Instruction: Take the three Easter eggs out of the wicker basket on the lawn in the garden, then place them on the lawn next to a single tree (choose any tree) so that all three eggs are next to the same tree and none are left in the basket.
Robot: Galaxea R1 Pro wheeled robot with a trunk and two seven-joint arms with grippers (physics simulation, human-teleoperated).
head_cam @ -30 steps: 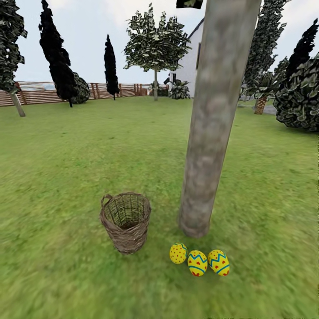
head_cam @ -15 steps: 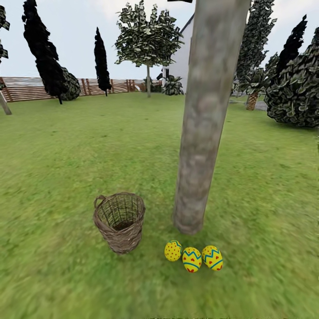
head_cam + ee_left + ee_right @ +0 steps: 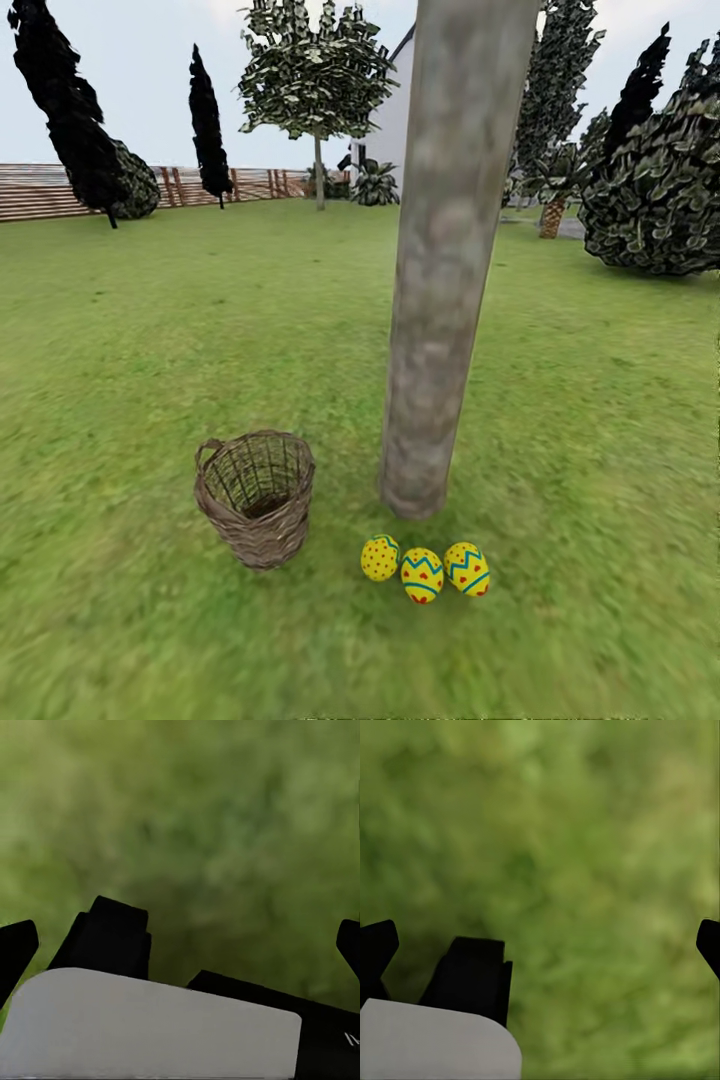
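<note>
**At the trunk: eggs down, basket empty**

Beside the tree (image 3: pixel 440 300) I see three eggs (image 3: pixel 422 573) in a touching row on the lawn (image 3: pixel 150 330), just off its base. My basket (image 3: pixel 254 497) stands upright nearby, nothing inside. Both wrist cameras face blurred grass; left gripper (image 3: pixel 180 945) and right gripper (image 3: pixel 540 945) fingers spread wide, holding nothing.

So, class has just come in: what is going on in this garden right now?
Nothing is being handled at this moment. Three Easter eggs lie in a row on the lawn, close to the foot of a thick tree. The wicker basket stands upright beside the tree, and no egg shows inside it. Both wrist views show open fingers above bare grass, and no egg is in the basket yet.
</note>
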